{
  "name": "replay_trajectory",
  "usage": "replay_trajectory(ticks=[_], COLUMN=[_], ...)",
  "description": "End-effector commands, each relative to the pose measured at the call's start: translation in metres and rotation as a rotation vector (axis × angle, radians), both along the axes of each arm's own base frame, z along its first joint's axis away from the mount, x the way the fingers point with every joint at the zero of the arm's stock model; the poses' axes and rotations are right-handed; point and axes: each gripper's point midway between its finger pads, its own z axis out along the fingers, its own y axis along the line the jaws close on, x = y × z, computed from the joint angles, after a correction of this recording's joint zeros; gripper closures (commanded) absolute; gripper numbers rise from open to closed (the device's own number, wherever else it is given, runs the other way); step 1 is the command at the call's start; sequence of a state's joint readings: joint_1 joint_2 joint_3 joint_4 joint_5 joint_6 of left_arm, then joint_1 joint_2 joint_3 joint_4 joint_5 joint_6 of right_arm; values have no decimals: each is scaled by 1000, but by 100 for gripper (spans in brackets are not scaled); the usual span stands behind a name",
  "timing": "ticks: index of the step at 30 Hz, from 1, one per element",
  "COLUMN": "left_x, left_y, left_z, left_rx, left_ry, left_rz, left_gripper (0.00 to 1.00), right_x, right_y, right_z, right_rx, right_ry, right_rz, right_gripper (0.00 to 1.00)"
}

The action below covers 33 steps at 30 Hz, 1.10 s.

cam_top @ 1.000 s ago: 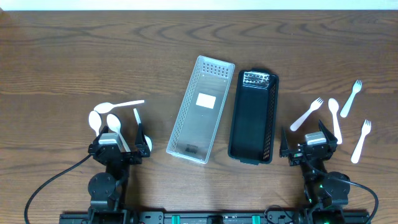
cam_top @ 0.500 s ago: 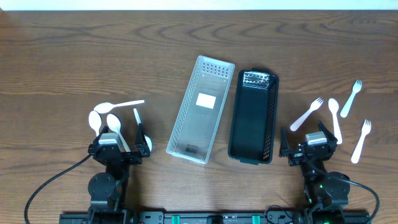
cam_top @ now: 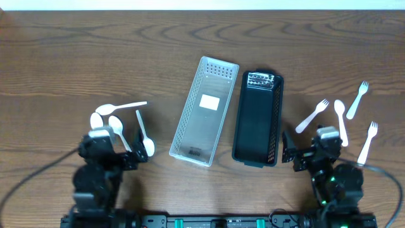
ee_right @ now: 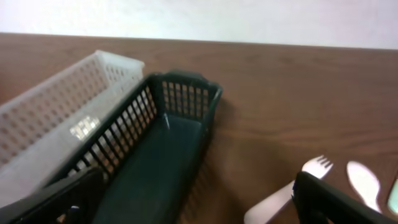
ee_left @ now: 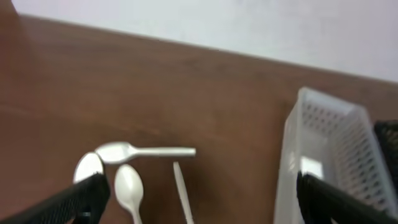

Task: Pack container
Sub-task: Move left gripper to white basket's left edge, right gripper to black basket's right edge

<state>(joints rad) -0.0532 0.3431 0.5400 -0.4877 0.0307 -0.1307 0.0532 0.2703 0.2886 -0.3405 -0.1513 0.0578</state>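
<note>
A white perforated basket and a black basket lie side by side mid-table, both empty of cutlery. Several white plastic spoons lie left of them. Three white forks and one spoon lie to the right. My left gripper is open and empty, hovering just in front of the spoons, with the white basket to its right. My right gripper is open and empty, between the black basket and a fork.
The white basket holds a small white label and a dark clip. The black basket has a perforated wall at its far end. The brown wooden table reaches back to a white wall.
Both arms have started to move. The left gripper has shifted left and lifted. The right gripper has turned almost in place. No cutlery or basket has moved.
</note>
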Motion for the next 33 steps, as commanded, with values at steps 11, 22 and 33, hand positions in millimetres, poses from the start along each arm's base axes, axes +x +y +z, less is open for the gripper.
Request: replay_trajectory(ticks=[11, 22, 33], left_x=[48, 80, 99], left_y=[-14, -22, -24], left_z=[17, -27, -69], left_rx=[-24, -46, -45], left_ry=[553, 687, 795], left_rz=[-44, -73, -70], left_gripper=[2, 0, 94], right_x=[30, 54, 81], right_y=[-3, -23, -23], right_z=[31, -23, -79], right_rx=[-38, -155, -172], right_ry=[652, 871, 982], right_rz=[-38, -121, -130], right_gripper=[1, 24, 57])
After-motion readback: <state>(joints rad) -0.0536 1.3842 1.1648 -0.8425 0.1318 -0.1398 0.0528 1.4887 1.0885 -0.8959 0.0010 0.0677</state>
